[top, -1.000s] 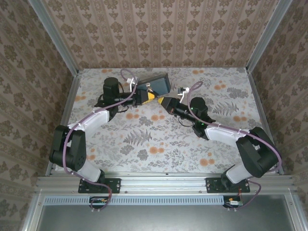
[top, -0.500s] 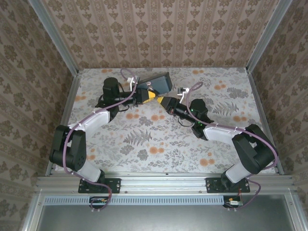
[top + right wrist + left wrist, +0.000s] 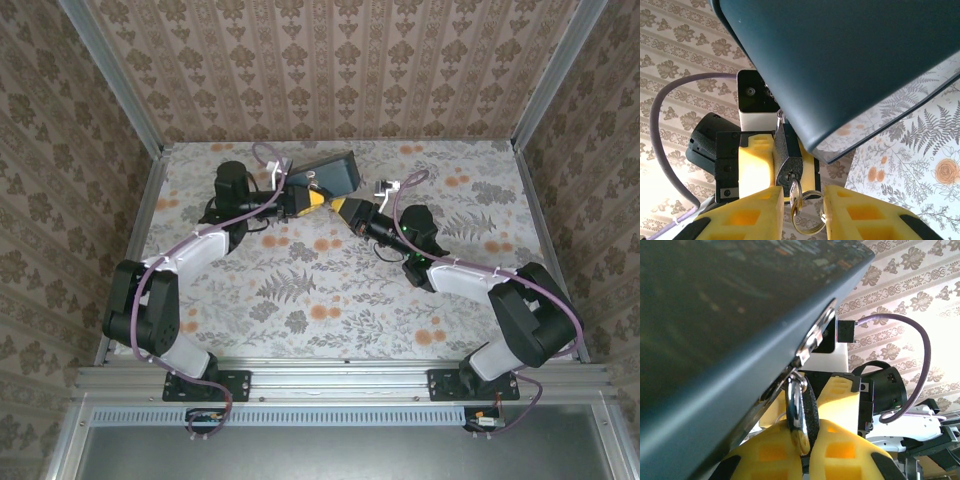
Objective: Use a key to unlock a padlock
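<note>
A black padlock (image 3: 788, 159) hangs from the hasp of a dark box (image 3: 327, 172) raised off the table. My left gripper (image 3: 310, 200) is shut on the padlock (image 3: 801, 412), its yellow fingers (image 3: 765, 450) pressing both sides of the body. A key (image 3: 795, 196) with a wire ring (image 3: 809, 220) sticks in the keyhole at the padlock's lower end. My right gripper (image 3: 804, 201) faces the left one, open, with the key and ring in the gap between its yellow fingers (image 3: 747, 217); neither finger clearly touches the key. In the top view the right gripper (image 3: 346, 208) meets the left in front of the box.
The flowered table (image 3: 330, 290) is enclosed by wallpapered walls (image 3: 330, 60) on three sides. The box is close behind both grippers. A purple cable (image 3: 400, 190) loops over the right wrist.
The right wrist has shifted slightly by the padlock, its cable loop moving right. The left arm stays where it was; the box has shifted slightly to the right.
</note>
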`<action>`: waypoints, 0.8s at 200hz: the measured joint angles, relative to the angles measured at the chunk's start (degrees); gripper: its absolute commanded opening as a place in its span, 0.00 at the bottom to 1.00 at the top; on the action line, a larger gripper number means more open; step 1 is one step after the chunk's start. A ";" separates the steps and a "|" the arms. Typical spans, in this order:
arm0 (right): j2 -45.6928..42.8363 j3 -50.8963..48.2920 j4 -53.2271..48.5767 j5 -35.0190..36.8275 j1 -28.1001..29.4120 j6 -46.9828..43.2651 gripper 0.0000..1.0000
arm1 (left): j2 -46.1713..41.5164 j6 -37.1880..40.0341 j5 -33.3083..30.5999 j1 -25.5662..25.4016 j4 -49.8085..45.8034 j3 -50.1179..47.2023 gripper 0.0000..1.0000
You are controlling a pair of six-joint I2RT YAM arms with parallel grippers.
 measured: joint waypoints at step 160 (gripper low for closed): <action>-16.52 1.64 -30.53 15.37 6.73 -48.54 0.03 | -0.11 -0.35 0.81 -3.98 -8.72 2.16 0.00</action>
